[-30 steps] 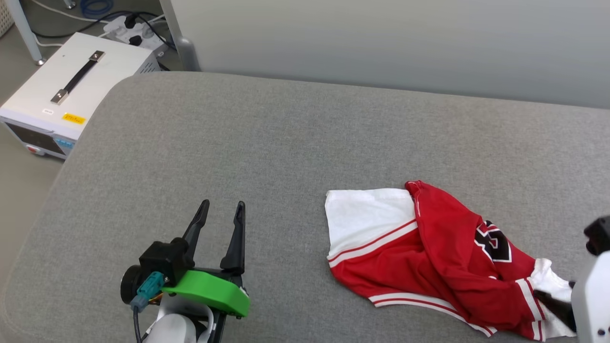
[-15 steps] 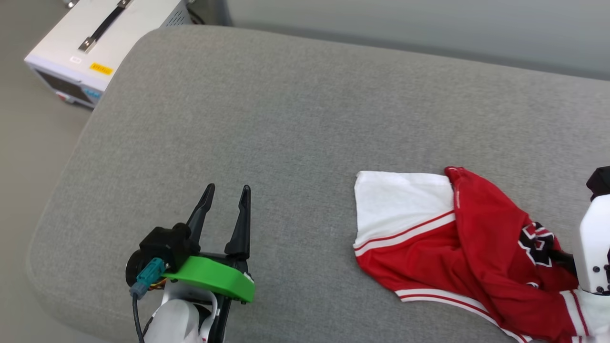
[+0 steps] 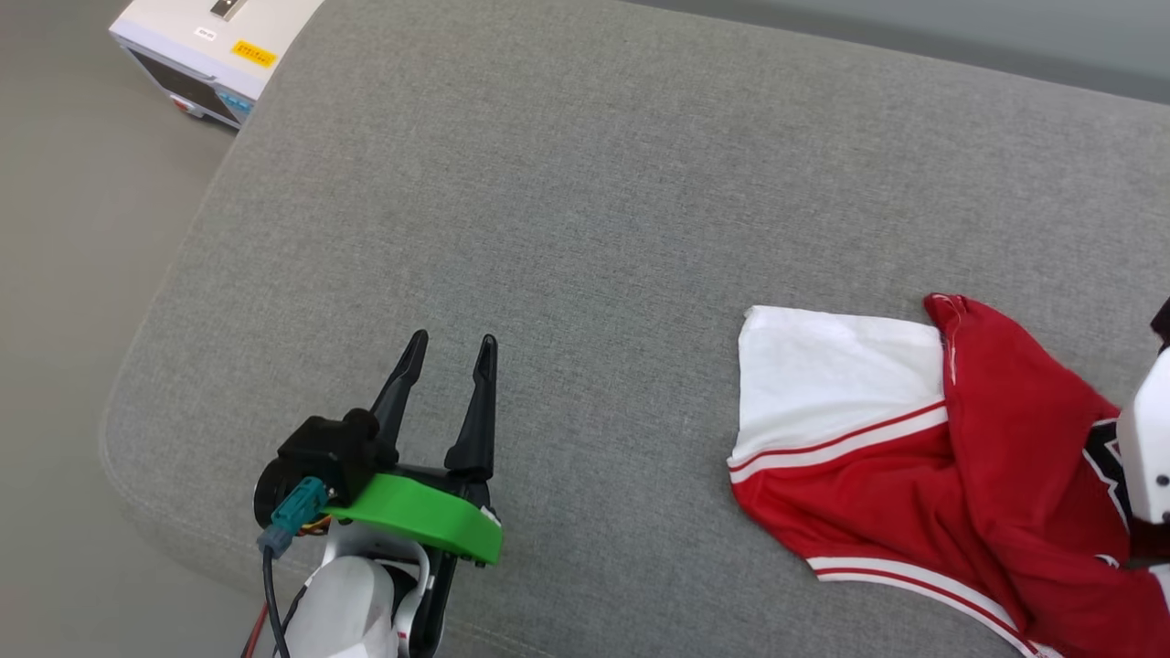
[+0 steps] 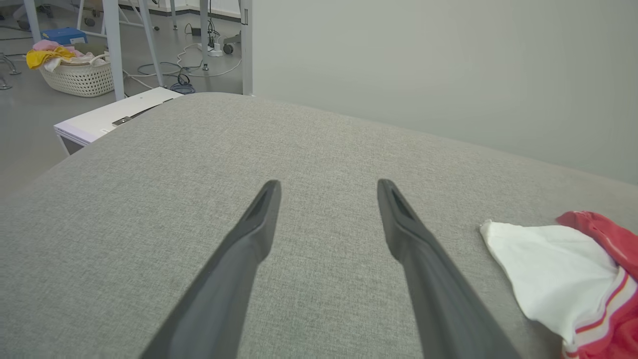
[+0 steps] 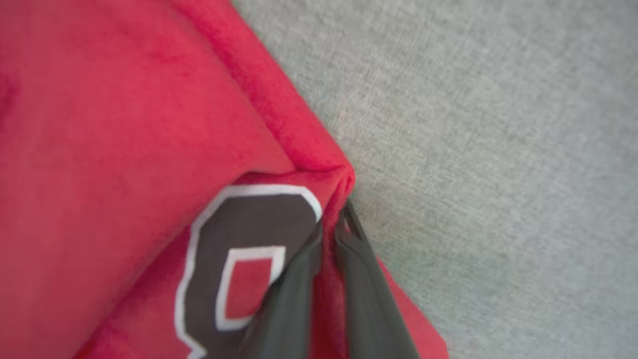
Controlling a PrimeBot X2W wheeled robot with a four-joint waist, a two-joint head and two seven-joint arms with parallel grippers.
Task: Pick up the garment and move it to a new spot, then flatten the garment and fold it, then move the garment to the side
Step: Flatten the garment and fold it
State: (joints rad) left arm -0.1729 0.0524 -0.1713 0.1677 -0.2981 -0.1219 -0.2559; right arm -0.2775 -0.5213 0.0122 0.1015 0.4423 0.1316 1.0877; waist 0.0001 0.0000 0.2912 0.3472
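Red cloth with a white sleeve [image 3: 832, 375], the garment [image 3: 877, 493] lies crumpled at the lower right of the head view on the grey padded surface [image 3: 594, 183]. The sleeve is spread flat toward the frame's middle, and the red body is bunched under the pale forearm [image 3: 1147, 439] at the right edge. In the right wrist view the right gripper [image 5: 333, 219] has its two dark fingers [image 5: 369, 299] pressed nearly together on a ridge of red fabric. The pinch is right at the edge of the black white-edged lettering [image 5: 249, 219], where a fold comes to a corner. The left gripper [image 3: 454, 340] sits at the lower left of the head view, spread and holding nothing, well apart from the shirt, over bare grey fabric. A white box [image 3: 215, 46] shows at the upper left corner, off the pad.

The step in hand looks like the flattening. The pinch seems to hold only a thin fold near a corner, so the pull is best made slowly and across the pad to open the shirt while it stays on the surface. A quick pull could let the fold slip out. The wide bare stretch across the middle of the head view is the natural room for spreading. Opening the shirt out that way would leave it partly stretched, easier to fold, and within the left gripper's reach.
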